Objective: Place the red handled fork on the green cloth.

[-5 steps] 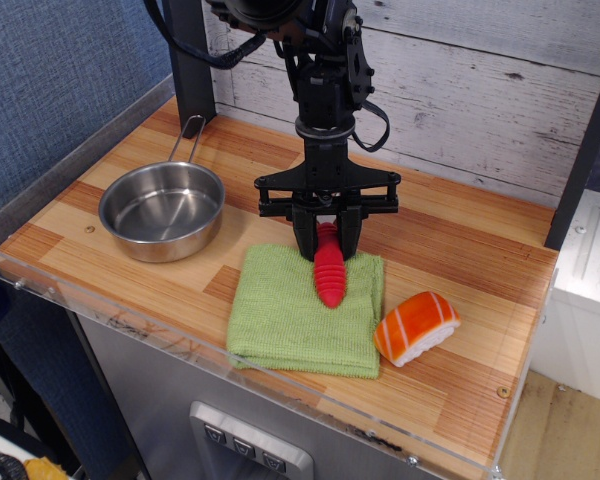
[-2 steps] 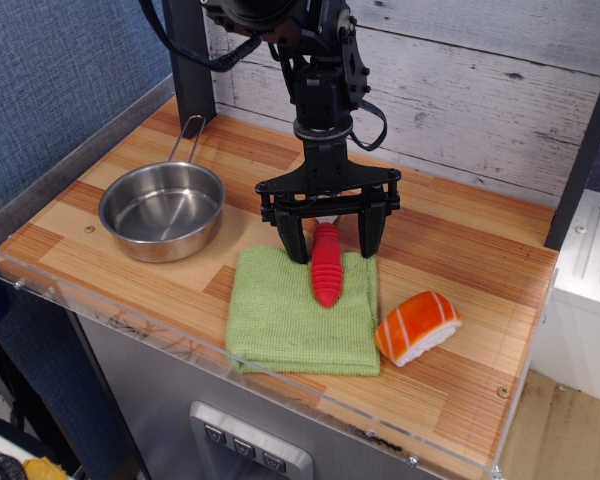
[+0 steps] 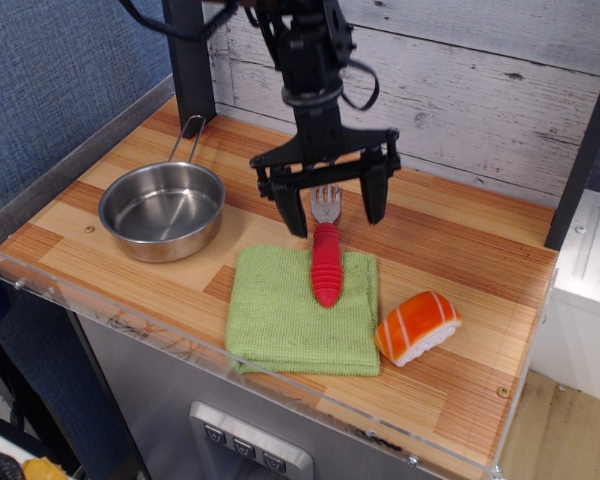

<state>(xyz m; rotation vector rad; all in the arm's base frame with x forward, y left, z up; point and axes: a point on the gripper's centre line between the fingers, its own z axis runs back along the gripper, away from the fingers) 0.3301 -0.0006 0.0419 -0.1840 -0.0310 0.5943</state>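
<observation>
A black robot gripper (image 3: 333,212) hangs with its jaws spread wide and empty above the small fork with the silver metal head and ribbed bright red plastic handle (image 3: 326,258), which lies directly below the gap between the two jaw tips. The red handle rests on the square, light green, textured folded cloth (image 3: 302,310), near the cloth's far edge, while the silver tines reach past that edge over the striped wooden tabletop (image 3: 470,260), pointing toward the jaws. Neither jaw touches the fork; both stand apart from it, one to each side of the tines and clear above them. Judged from this view, the placing looks essentially done: the fork has been let go and most of its length sits on the cloth, leaving only for the arm to clear away. Well off to one side of the jaws sits a round stainless steel pan with a wire handle (image 3: 163,210); on the opposite side, nearer the table's front, an orange and white toy salmon sushi piece (image 3: 416,327) sits just beside the cloth's corner.
</observation>
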